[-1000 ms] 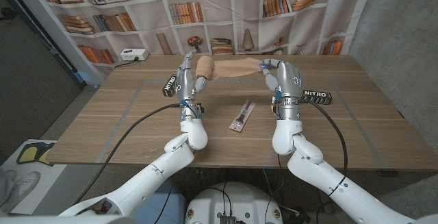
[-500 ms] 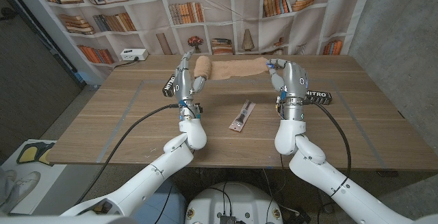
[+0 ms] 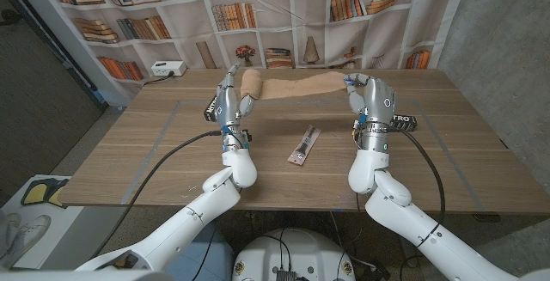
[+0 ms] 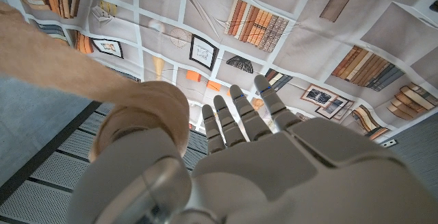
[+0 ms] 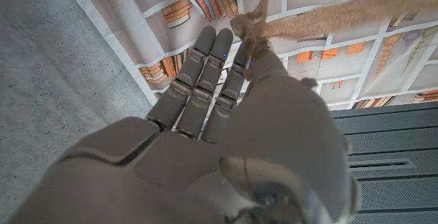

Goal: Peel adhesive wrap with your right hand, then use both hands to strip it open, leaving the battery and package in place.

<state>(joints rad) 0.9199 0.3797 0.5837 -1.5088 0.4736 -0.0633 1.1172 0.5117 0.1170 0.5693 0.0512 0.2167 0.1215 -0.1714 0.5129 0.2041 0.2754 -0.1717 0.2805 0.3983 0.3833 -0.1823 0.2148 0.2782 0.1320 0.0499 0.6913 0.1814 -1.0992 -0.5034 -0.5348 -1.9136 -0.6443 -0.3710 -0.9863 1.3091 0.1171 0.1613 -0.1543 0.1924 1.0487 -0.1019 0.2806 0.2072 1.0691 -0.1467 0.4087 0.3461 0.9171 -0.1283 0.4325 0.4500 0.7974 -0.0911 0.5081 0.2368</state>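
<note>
The right hand [image 3: 371, 100], pinching the tan wrap's [image 3: 296, 84] free end, has moved further from the left hand [image 3: 229, 102] gripping the roll [image 3: 252, 84]; stripping is well along.

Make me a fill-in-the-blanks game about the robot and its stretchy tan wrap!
1. The tan wrap is stretched between the robot's two ____.
2. The left hand holds the ____ of wrap.
3. The right hand pinches the wrap's loose ____.
4. The small clear package lies on the ____, between the arms.

Missing words: hands; roll; end; table
</note>
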